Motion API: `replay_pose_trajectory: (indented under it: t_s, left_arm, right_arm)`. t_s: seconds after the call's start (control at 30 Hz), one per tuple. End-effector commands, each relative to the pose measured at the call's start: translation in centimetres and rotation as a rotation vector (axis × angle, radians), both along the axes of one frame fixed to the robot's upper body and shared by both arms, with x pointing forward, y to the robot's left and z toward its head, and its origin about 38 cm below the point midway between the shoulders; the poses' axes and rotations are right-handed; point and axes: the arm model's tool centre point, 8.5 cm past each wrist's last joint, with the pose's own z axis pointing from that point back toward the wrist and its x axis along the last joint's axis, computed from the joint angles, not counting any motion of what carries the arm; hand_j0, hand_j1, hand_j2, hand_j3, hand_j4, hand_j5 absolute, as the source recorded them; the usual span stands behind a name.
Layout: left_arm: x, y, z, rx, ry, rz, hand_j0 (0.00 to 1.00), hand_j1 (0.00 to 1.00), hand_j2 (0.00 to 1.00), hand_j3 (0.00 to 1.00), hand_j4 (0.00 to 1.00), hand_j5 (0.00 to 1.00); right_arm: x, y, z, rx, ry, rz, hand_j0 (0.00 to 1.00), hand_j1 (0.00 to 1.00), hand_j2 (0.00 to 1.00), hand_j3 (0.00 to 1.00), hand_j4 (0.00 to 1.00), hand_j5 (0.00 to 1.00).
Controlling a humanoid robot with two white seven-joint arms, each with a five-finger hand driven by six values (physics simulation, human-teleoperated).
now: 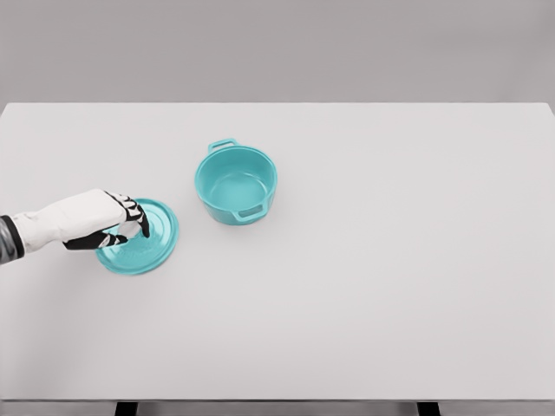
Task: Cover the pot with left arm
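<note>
One hand works: the left hand (108,224) curls over the teal lid (139,237), apparently pinching its centre knob. Secure that pinch before lifting toward the open teal pot (236,184) at two o'clock.

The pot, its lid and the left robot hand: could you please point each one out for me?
pot (227,211), head view, outer front wall.
lid (156,247), head view, bare top right of the hand.
left robot hand (95,218), head view, back of the hand.

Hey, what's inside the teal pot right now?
Nothing shows inside the teal pot: its bare floor and far inner wall are visible, though the near wall hides a strip. The lid lies flat on the table, under the left hand.
</note>
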Motion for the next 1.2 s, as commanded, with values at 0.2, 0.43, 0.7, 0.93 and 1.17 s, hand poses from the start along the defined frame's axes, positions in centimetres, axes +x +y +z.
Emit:
replay_pose_trajectory:
  t_s: [0.2,0.43,0.7,0.93,1.17]
  left_arm:
    - [0.0,-0.7,1.6,-0.008,-0.042,-0.024,0.52,0.52,0.52,0.52,0.52,0.52]
    - [0.2,-0.4,2.0,-0.010,-0.052,-0.016,0.51,0.51,0.51,0.51,0.51,0.51]
    - [0.1,-0.5,3.2,-0.014,-0.091,-0.020,0.50,0.50,0.50,0.50,0.50,0.50]
    - [0.2,-0.5,4.0,-0.017,-0.113,-0.020,0.50,0.50,0.50,0.50,0.50,0.50]
    - [0.7,-0.7,5.1,-0.018,-0.144,-0.024,0.50,0.50,0.50,0.50,0.50,0.50]
  right_arm:
    - [0.0,0.0,0.0,0.000,0.000,0.000,1.00,1.00,1.00,1.00,1.00,1.00]
    - [0.0,0.0,0.0,0.000,0.000,0.000,1.00,1.00,1.00,1.00,1.00,1.00]
    - [0.0,0.0,0.0,0.000,-0.001,0.000,1.00,1.00,1.00,1.00,1.00,1.00]
    - [0.1,0.0,0.0,0.000,-0.003,0.000,1.00,1.00,1.00,1.00,1.00,1.00]
    - [0.1,0.0,0.0,0.000,-0.003,0.000,1.00,1.00,1.00,1.00,1.00,1.00]
